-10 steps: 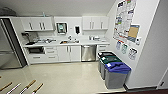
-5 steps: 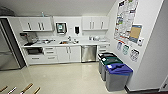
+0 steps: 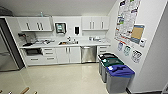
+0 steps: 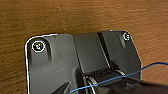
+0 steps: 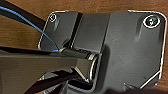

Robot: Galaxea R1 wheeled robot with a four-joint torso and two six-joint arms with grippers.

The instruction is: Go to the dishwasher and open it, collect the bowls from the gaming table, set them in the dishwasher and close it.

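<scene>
A kitchenette seen from the robot's head camera. Nearest, at about 7 o'clock, the ends of pale wooden pieces [image 3: 24, 90] poke into the bottom edge above a glossy cream floor [image 3: 62, 78]. At 4 o'clock three lidded bins stand in a row along the right-hand wall: a grey one with a blue lid [image 3: 119, 75] closest, a green-lidded one [image 3: 111, 63] behind it, a black-lidded one [image 3: 106, 56] farthest. Small signs hang on the wall [image 3: 152, 50] just above them, and a large poster [image 3: 127, 20] hangs higher up at 2 o'clock.

Farther off, across the open floor, white cabinets run along the back wall. The dishwasher [image 3: 88, 54], its steel front shut, sits under the bench [image 3: 82, 44] at roughly 1 o'clock, between white double doors [image 3: 68, 55] and a narrow drawer stack [image 3: 102, 50], close beside the black-lidded bin. A sink [image 3: 67, 42] is set in the bench at 12 o'clock, with clutter toward 10 o'clock. A steel fridge [image 3: 6, 56] stands at 9 o'clock. Upper cabinets [image 3: 35, 24] and a wall dispenser [image 3: 60, 27] line the far wall.

Both wrist cameras look down past dark robot plates at a brown wood-grain surface [image 4: 75, 17], also seen by the right wrist [image 5: 22, 30]; a thin blue cable [image 4: 140, 71] crosses each. Whether either hand is apart or together cannot be told.
</scene>
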